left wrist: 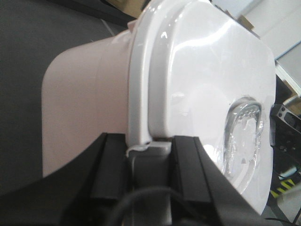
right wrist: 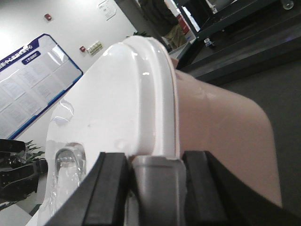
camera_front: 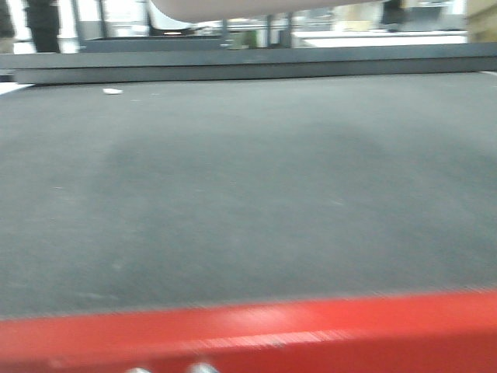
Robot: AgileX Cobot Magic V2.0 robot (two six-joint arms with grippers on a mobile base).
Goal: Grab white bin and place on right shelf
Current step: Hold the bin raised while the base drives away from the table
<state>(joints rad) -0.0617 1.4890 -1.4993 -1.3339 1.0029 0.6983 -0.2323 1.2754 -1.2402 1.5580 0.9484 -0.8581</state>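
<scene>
The left gripper (left wrist: 148,146) and right gripper (right wrist: 155,157) each have jaws pinching the lid rim of the white bin (left wrist: 202,84). In the front view, its underside shows above a dark grey surface (camera_front: 248,194).

Grey mat (camera_front: 248,194) lies open below the white bin (camera_front: 225,6) — only a dark ledge (camera_front: 248,66) bars its far edge.

Grey mat (camera_front: 248,194) — red edge (camera_front: 311,334) in front.

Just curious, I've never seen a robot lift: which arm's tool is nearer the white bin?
Neither; it's a tie. The left tool clasps the lid rim of the white bin at one end, the right tool the opposite end.
</scene>
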